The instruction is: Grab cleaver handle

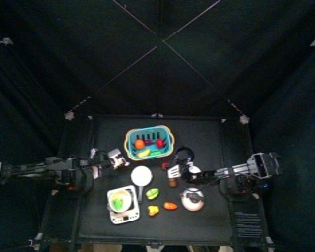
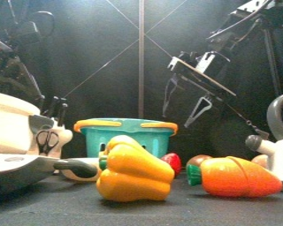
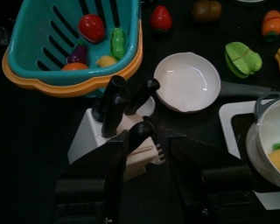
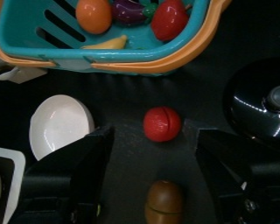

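Yellow pepper [image 2: 134,173] up front; knife block handles [image 3: 126,93] visible in wrist and front views.

Teal slotted basket [image 3: 60,48] with orange rim, white frying pan, red tomato [image 4: 163,123], yellow-orange pepper [image 2: 134,173].

basket [image 3: 60,52]: teal plastic, orange rim, smooth
frying pan: white, glossy
knife handles [image 3: 119,92]: black plastic, slight sheen
yellow pepper [image 2: 134,172]: glossy plastic
tomato [image 4: 163,123]: red, smooth, soft shine
table [image 4: 224,44]: black, matt
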